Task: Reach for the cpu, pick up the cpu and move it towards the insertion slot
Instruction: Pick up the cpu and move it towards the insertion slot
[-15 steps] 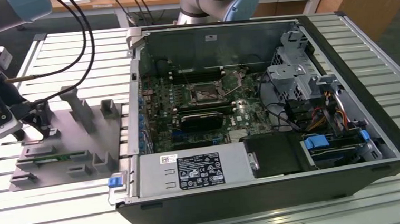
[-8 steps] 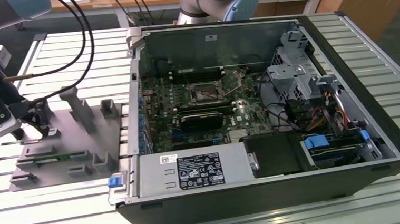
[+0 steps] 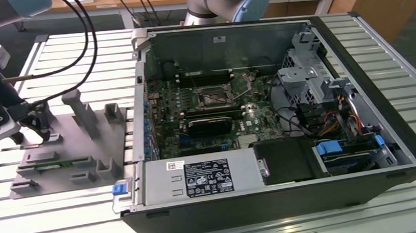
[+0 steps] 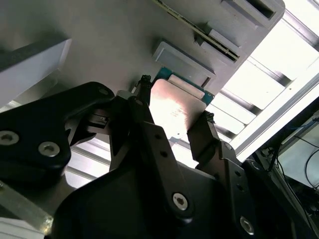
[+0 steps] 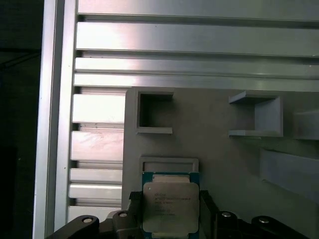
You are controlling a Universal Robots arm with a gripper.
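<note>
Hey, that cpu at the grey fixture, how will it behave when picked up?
Probably stiff: the cpu is a flat, metal-topped square. Its smooth, shiny top may slip under a light grip. Being flat and thin, it seems unlikely to roll or tip.

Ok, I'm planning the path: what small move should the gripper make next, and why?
Probably a short straight lift. The gripper looks shut on the cpu, low over the grey fixture, whose upright posts stand between it and the insertion slot.
</note>
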